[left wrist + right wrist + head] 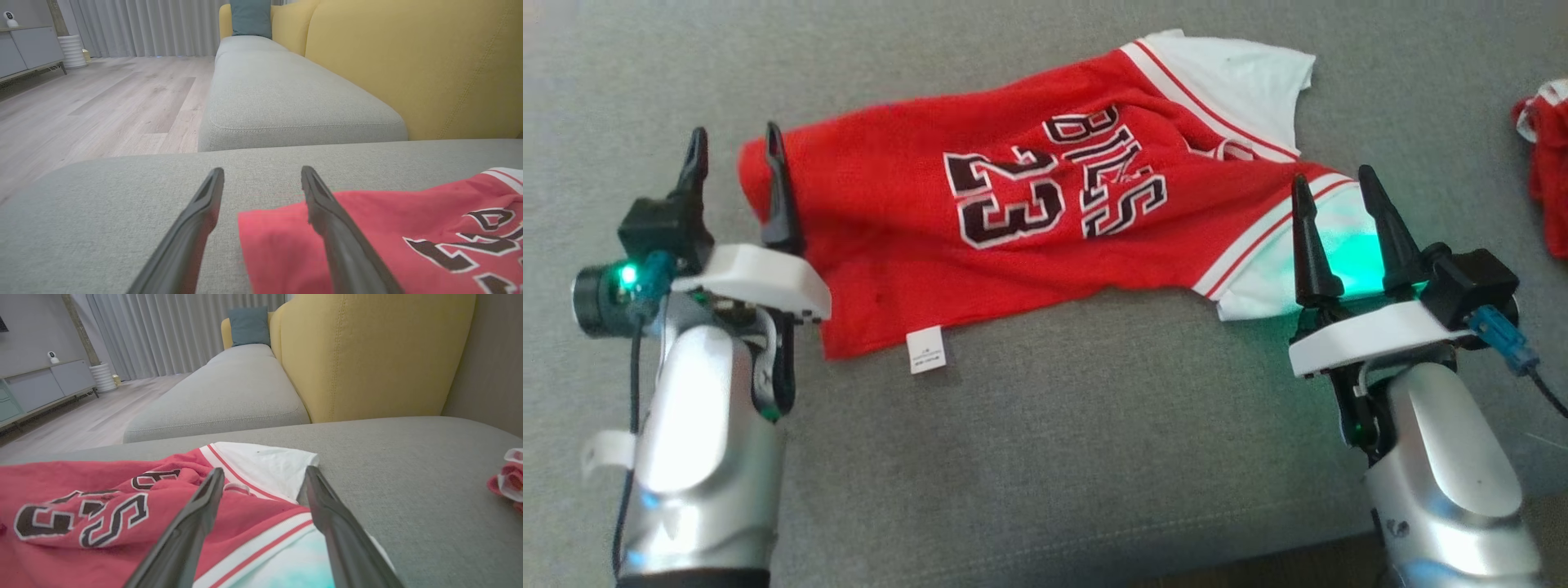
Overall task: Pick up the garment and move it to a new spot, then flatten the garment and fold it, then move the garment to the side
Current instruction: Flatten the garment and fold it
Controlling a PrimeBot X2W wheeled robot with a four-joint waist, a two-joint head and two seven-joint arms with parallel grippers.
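While hovering near, fingers apart on both: left gripper (734,135) straddling the hem corner (265,232), right gripper (1333,176) above the striped armhole. Garment (890,245) sprawled across the grey sofa seat (1045,441), gripped by nothing. Risk: pinching one layer (slippery mesh), dragging wrinkles. From the right wrist, farther back: the other white sleeve (265,461).

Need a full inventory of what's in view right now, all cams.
jersey: 1, red with white trim and black lettering, spread on the nearer seat cushion
hem tag: 1, white, jersey's near edge
bundled cloth: 1, red and white, seat's far right
seat cushions: 2, grey, end to end
backrest: several panels, yellow, behind the seat
pillow: 1, teal, sofa's far end
floor: 1, pale wood, beside the sofa
curtains: pale grey, back wall
cabinet: 1, grey, far left
left pincer: 1, dark, open, at the jersey's hem corner
right pincer: 1, dark, open, over the jersey's white-trimmed end
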